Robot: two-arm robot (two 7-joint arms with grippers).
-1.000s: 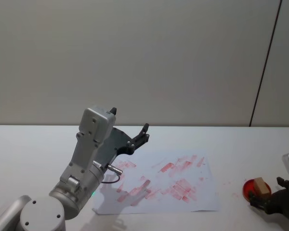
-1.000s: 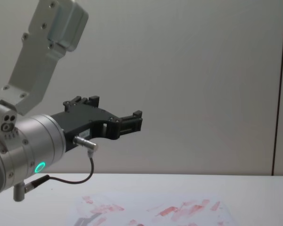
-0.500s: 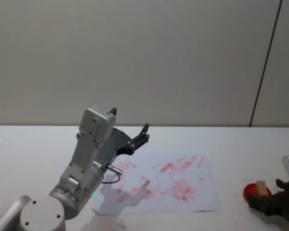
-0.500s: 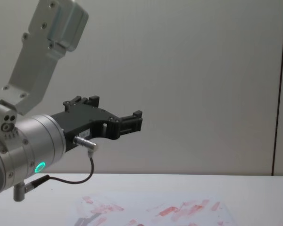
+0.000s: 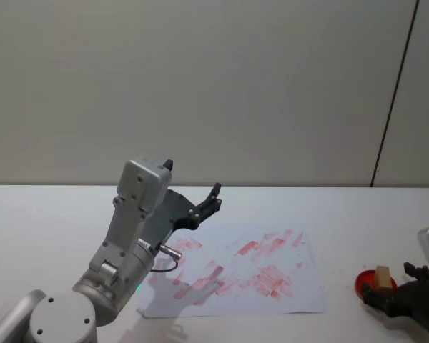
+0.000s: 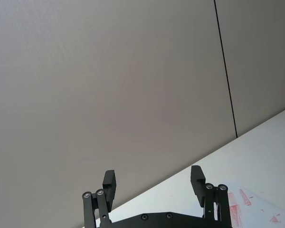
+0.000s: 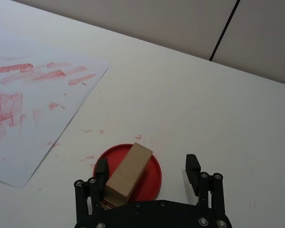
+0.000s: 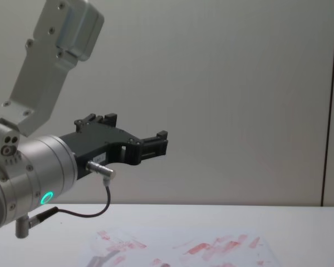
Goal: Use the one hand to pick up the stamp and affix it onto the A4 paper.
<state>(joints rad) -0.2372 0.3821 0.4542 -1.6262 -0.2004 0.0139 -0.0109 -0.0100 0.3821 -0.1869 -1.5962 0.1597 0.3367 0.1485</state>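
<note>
Fingers point(image 7: 192, 166) of my right gripper point(image 7: 146, 164) stand spread, with nothing pinched between them yet. The stamp point(image 7: 128, 175), a pale wooden block, lies between them on a round red ink pad point(image 7: 153, 183). Its near end sits just beside one finger, with a wide gap to the other. The block also lies at a slant to my fingers rather than square to them. The pad rests on the white table point(image 7: 204, 109), and the A4 paper point(image 7: 33, 118), covered in red marks, lies apart from it. In the head view, the pad sits off the sheet's right edge, towards the near corner.

As I judge it, the step in hand is the grasp. To do it well I should turn my wrist until the fingers run parallel to the block's long sides. Then I should shift sideways so the block sits midway before I close. If I close as I stand, one finger would probably push the block round or skid it across the pad. I should grip above the inked face and lift straight up, since the pad may cling and come along.

My left gripper point(image 6: 153, 176) hangs raised above the sheet's left part, its fingers apart and empty, pointing at the wall point(image 6: 133, 71).
</note>
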